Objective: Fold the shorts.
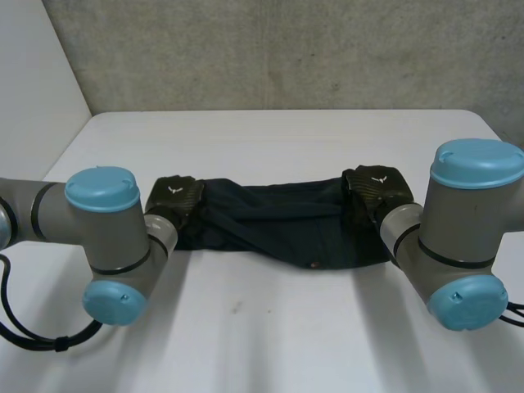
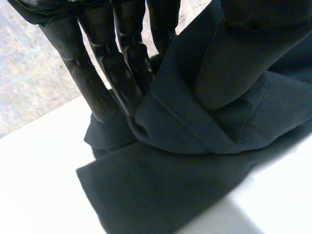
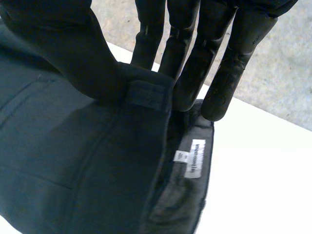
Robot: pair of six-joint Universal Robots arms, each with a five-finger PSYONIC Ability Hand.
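Navy shorts [image 1: 278, 225] lie across the worktop [image 1: 270, 327]; left hand [image 1: 173, 199] pinches their 9 o'clock end, right hand [image 1: 377, 190] the waistband [image 3: 146, 95] at 3 o'clock. Likely mid-fold: next, lift both ends evenly toward 6 o'clock

Shorts [image 1: 278, 225] stretch from left hand [image 1: 174, 199] to right hand [image 1: 377, 192].

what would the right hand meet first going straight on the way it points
The shorts: the right hand pinches their waistband end by the white label. Past that, probably the table, though depth is unclear.
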